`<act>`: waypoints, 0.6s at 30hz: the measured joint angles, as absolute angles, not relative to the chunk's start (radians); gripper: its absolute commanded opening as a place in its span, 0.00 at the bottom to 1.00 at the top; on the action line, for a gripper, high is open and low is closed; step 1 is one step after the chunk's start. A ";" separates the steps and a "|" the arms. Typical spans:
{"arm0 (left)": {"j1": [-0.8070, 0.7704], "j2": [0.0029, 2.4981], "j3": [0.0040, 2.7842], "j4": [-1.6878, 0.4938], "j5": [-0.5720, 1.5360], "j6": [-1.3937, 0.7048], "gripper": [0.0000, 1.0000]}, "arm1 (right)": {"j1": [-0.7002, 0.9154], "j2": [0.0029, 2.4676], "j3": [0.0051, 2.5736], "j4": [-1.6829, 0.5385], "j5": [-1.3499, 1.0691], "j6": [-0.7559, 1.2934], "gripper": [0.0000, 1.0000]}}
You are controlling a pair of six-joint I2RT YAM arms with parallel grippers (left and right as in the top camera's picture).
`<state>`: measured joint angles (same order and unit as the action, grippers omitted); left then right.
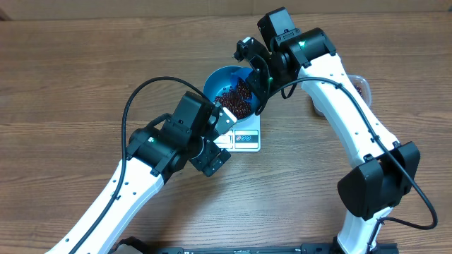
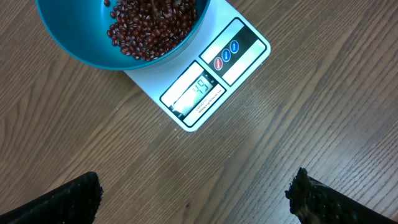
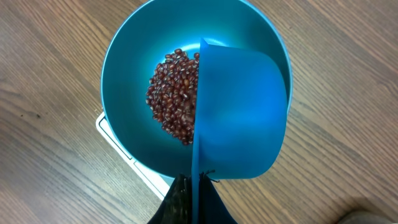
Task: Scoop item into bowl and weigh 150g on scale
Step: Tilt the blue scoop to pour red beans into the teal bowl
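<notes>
**Beans in the bowl on the scale, scoop tipped above them**

Beans (image 1: 236,99), small, dark red-brown and oval, lie in a loose heap inside the teal-blue bowl (image 1: 215,77), just above the centre of the overhead view. In the right wrist view the heap sits in the bottom of the bowl, a little left of its middle, with smooth bare wall around it. The bowl rests on the white square scale (image 1: 247,139). It covers most of the platform, leaving only the edge with the display (image 2: 193,93) and the round buttons (image 2: 226,55) showing. Dark digits are lit on the display, but they are too small to read with certainty. The scale lies flat on the wooden tabletop (image 1: 70,70).

The right end effector (image 3: 191,200) is clamped tight on the handle of a bright blue scoop (image 3: 242,118), at the bottom edge of the right wrist view. The scoop hangs over the right half of the bowl with its smooth back to that camera. Whether anything is left inside the scoop cannot be seen.

The left end effector (image 2: 196,199) has its jaws spread wide and holds nothing. Its two dark fingers (image 2: 62,199) show in the lower corners of the left wrist view, over bare wood. It is near the display edge of the scale and touches neither scale nor bowl.
</notes>
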<state>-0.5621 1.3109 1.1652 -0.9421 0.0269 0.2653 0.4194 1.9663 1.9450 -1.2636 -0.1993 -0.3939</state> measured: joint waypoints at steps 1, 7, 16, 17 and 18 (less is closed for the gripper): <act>-0.562 1.311 1.165 -0.942 0.027 0.265 1.00 | 0.419 1.966 1.945 -1.261 -0.196 -0.394 0.04; -0.562 1.311 1.165 -0.942 0.027 0.265 1.00 | 0.421 1.966 1.945 -1.249 -0.164 -0.401 0.04; -0.562 1.311 1.165 -0.942 0.027 0.265 1.00 | 0.465 1.966 1.945 -1.223 -0.096 -0.419 0.04; -0.562 1.311 1.165 -0.942 0.027 0.265 0.99 | 0.469 1.966 1.945 -1.222 -0.092 -0.419 0.04; -0.562 1.311 1.165 -0.942 0.027 0.265 1.00 | 0.476 1.966 1.945 -1.223 -0.083 -0.420 0.04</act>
<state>-0.5621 1.3109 1.1652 -0.9417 0.0269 0.2653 0.4763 1.9663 1.9450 -1.2232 -0.0826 -0.4202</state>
